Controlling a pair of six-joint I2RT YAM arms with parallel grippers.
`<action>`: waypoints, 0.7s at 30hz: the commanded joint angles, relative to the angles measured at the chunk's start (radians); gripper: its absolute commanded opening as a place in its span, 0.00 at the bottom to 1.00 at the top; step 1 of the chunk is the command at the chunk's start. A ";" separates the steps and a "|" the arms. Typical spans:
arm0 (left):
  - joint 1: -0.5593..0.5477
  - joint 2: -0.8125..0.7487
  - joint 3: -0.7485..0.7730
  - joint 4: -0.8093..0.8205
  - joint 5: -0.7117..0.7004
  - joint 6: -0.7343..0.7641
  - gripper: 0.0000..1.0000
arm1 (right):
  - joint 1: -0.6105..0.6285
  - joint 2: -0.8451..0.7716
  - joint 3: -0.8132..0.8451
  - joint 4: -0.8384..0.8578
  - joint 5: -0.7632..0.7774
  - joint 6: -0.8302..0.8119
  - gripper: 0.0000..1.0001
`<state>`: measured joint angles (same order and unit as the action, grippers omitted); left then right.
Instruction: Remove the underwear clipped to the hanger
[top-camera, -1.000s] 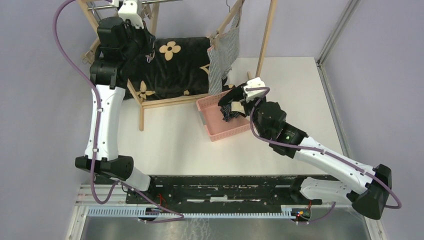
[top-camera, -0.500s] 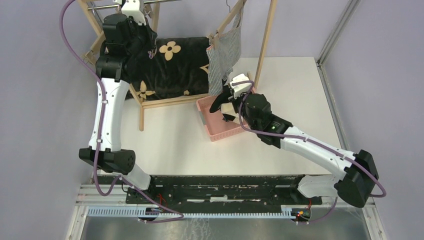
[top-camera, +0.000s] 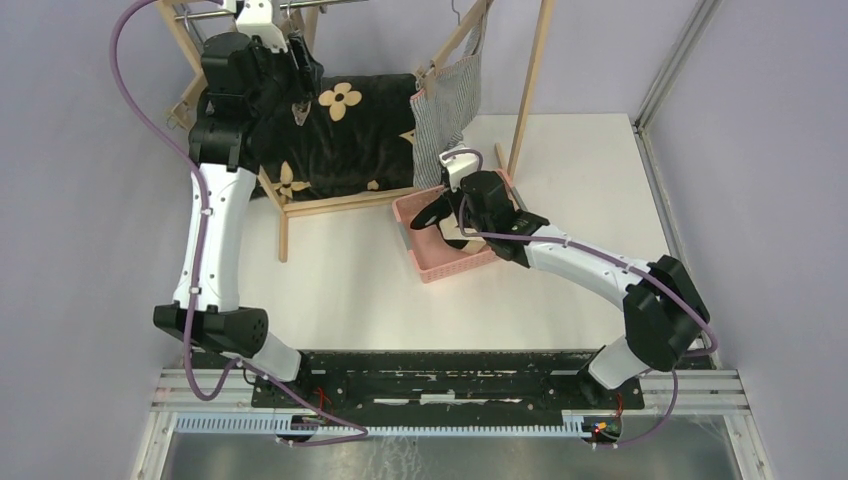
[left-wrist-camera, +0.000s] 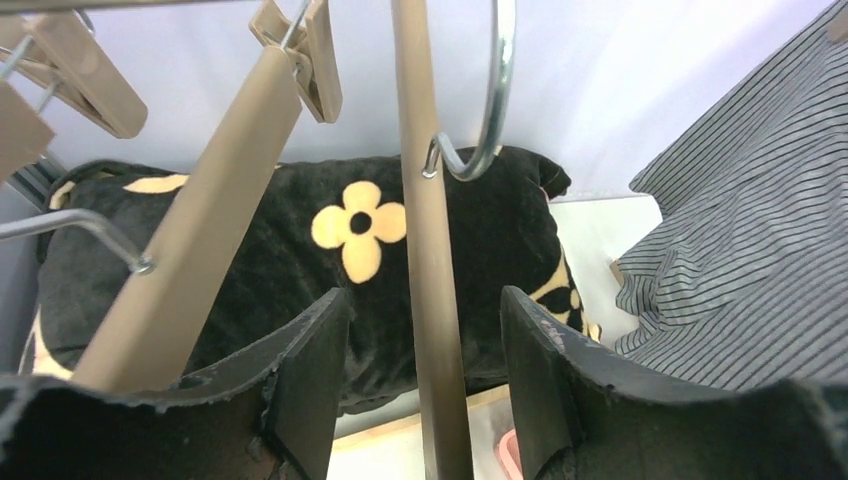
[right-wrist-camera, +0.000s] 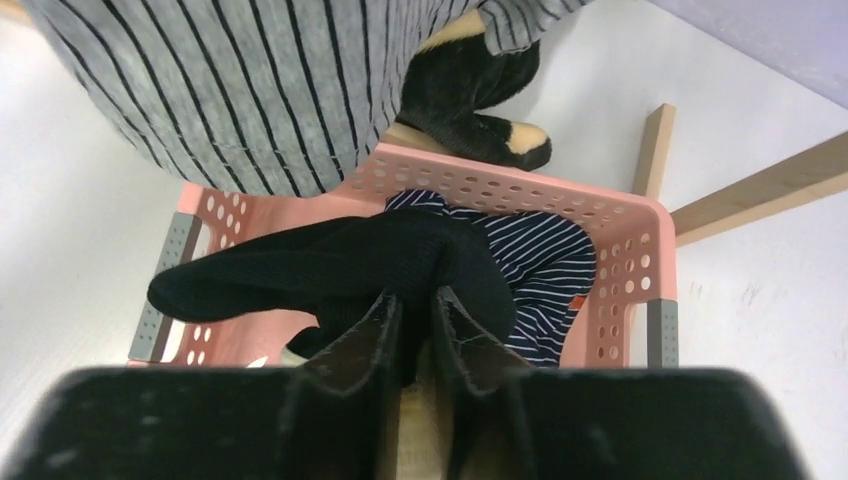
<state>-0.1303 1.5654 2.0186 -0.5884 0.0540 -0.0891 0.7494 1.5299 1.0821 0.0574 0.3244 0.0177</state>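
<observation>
Right arm (top-camera: 590, 268) has folded in over the basket (right-wrist-camera: 622, 215), fingers (right-wrist-camera: 352, 352) pinching black boxers (right-wrist-camera: 330, 262); left fingers (left-wrist-camera: 312, 378) apart.

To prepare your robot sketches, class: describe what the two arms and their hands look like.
Both the left arm and right arm have white link shells with black joint housings. A purple cable loops along each. The left hand and right hand have black, rough-edged fingers.

Hanger (left-wrist-camera: 195, 240) of pale, smooth, matt wood; a hook (left-wrist-camera: 497, 90) of shiny bare metal; blanket (left-wrist-camera: 480, 230) of thick, plush, matt cloth; grey striped shorts (left-wrist-camera: 740, 250) of thin woven cloth; black shorts (right-wrist-camera: 340, 265) soft and matt; navy shorts (right-wrist-camera: 545, 260) fine cloth; basket (right-wrist-camera: 625, 250) smooth pink plastic.
</observation>
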 joint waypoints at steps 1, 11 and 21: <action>0.007 -0.119 -0.002 0.054 -0.015 -0.016 0.65 | -0.005 0.022 0.080 -0.014 -0.026 0.018 0.32; 0.006 -0.267 -0.012 0.045 -0.072 -0.003 0.83 | -0.008 0.013 0.091 -0.018 0.007 0.015 0.75; 0.007 -0.308 -0.040 0.061 -0.090 0.007 0.88 | -0.010 0.067 0.149 -0.061 0.059 -0.024 0.52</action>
<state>-0.1284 1.2594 1.9949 -0.5659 -0.0273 -0.0887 0.7448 1.5723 1.1584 -0.0002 0.3405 0.0109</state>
